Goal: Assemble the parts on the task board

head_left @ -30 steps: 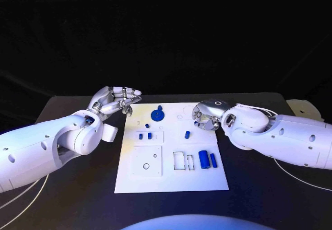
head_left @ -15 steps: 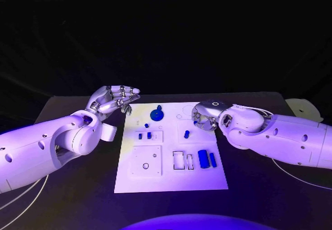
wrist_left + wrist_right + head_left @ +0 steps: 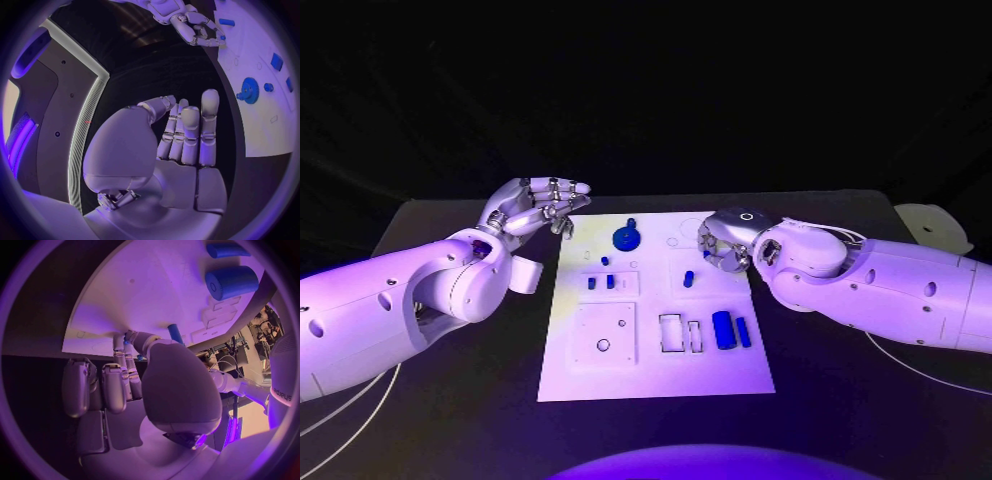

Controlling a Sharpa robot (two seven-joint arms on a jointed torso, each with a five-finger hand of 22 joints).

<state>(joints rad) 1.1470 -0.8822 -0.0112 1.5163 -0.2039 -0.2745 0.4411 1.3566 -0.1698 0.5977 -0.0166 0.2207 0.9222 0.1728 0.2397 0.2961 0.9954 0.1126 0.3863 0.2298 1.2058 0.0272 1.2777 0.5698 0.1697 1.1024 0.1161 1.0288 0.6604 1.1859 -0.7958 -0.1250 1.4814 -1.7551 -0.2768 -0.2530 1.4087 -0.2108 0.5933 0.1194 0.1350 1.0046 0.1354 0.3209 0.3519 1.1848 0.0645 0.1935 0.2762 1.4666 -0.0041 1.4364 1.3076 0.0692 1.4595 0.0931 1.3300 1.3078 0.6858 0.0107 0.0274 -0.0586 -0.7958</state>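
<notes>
Desk (image 3: pixel 444 225) and white task board (image 3: pixel 661 375) lie as they did a second ago, and every blue part on the board keeps its place: the cylinder (image 3: pixel 723 330) near the board's right edge, the gear (image 3: pixel 627 238) at the far end, the small peg (image 3: pixel 688 280) in the middle. What has changed is small: the right arm has crept a little toward the board, so the right robot hand (image 3: pixel 723 243) now hangs over the board's far right corner, just beside the peg. I judge this as the approach to a pick, with no part yet taken up or seated. In the right wrist view its fingers (image 3: pixel 119 352) reach down to the board with the peg close by; whether they hold anything I cannot tell. The left robot hand (image 3: pixel 538 205) hovers off the board's far left corner, fingers curled loosely in and holding nothing.
</notes>
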